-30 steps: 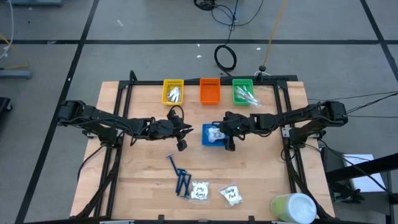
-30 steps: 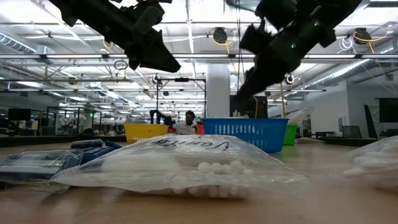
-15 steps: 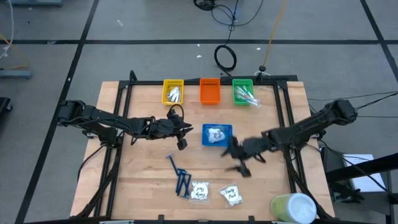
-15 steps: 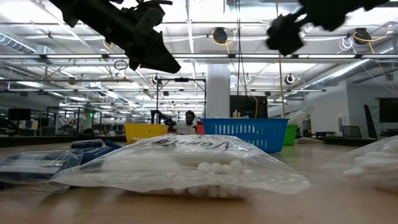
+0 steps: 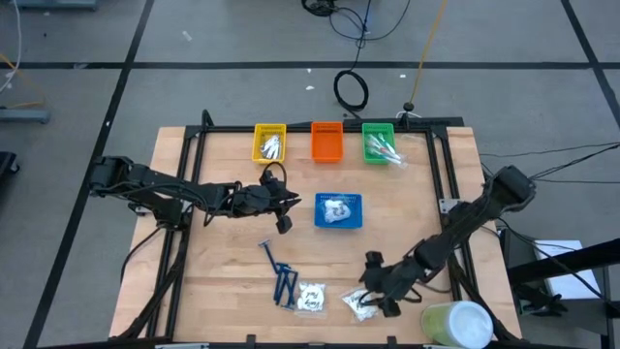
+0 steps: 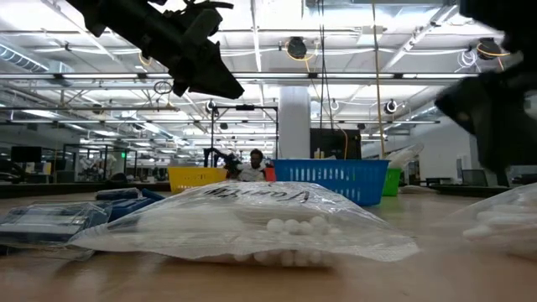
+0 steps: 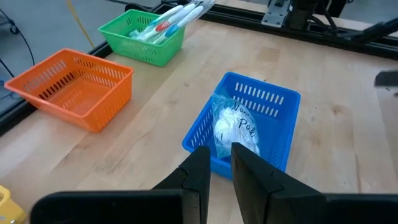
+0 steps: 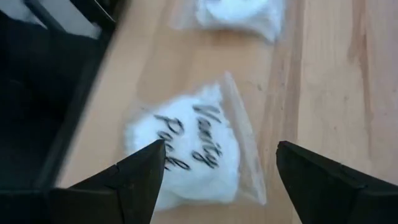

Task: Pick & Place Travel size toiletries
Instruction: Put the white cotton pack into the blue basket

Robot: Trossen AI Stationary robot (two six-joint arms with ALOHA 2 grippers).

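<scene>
High view: straight down over the whole table [image 5: 223, 252].
Low view: tabletop level, facing the room.
Left wrist view: close, forward past its fingers.
Shared: blue tray [image 7: 273, 118].

Three trays [image 5: 327, 142] stand in a row along the far edge of the surface [image 5: 223, 262]; a fourth tray [image 5: 338, 211] sits mid-surface, holding a sachet [image 5: 336, 207]. Razors [image 5: 280, 276] and two sachets [image 5: 311, 297] (side by side) lie near the front edge. A cylinder [image 5: 457, 325] occupies the front right corner.
</scene>
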